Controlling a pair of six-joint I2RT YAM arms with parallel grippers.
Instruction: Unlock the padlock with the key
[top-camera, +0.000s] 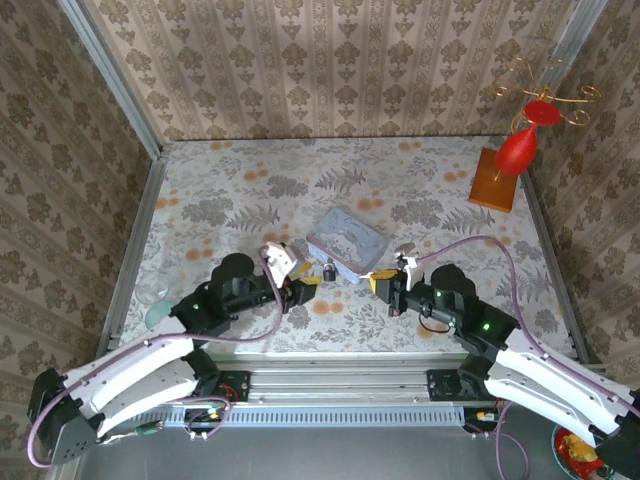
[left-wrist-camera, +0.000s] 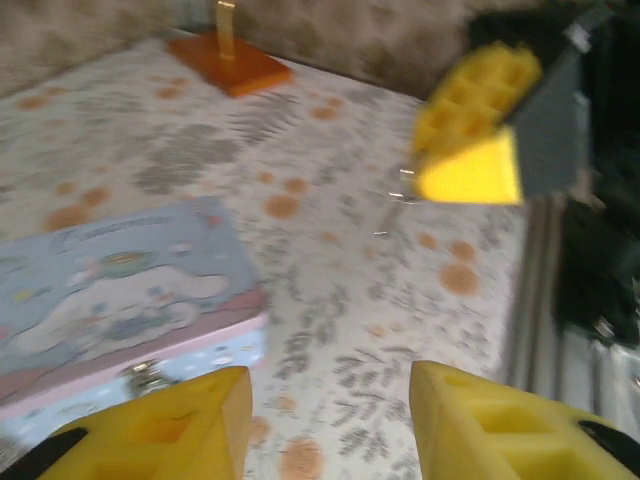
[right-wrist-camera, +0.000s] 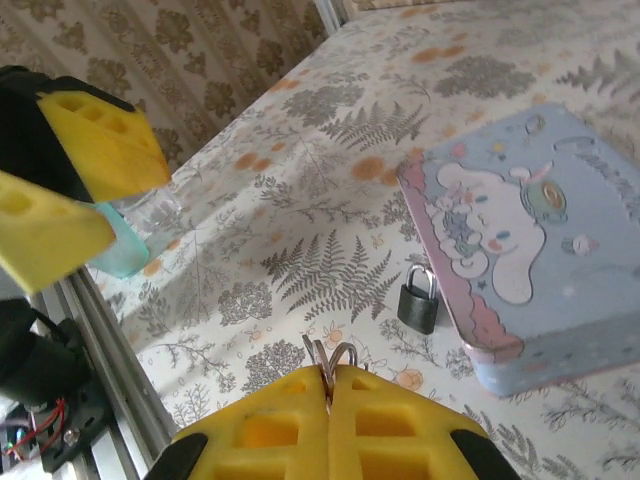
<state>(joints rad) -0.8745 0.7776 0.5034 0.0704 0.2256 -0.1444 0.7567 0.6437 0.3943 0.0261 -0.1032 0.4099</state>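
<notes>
Padlock (top-camera: 328, 270) sits just beside the tin's (top-camera: 345, 243) near edge. Left tool (left-wrist-camera: 330, 400) gapes wide, near the tin. Right tool (right-wrist-camera: 330, 378) pinches the key (right-wrist-camera: 329, 352). Padlock looks light and rigid; grip its body.

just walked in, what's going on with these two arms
Two robot arms are set to unlock a small black padlock. It stands on the table beside a pale blue tin, and nothing is gripping it. The right gripper has its fingers shut on a small metal piece, apparently the key, held short of the lock. The left gripper is open and holds nothing, on the padlock's other side.
</notes>
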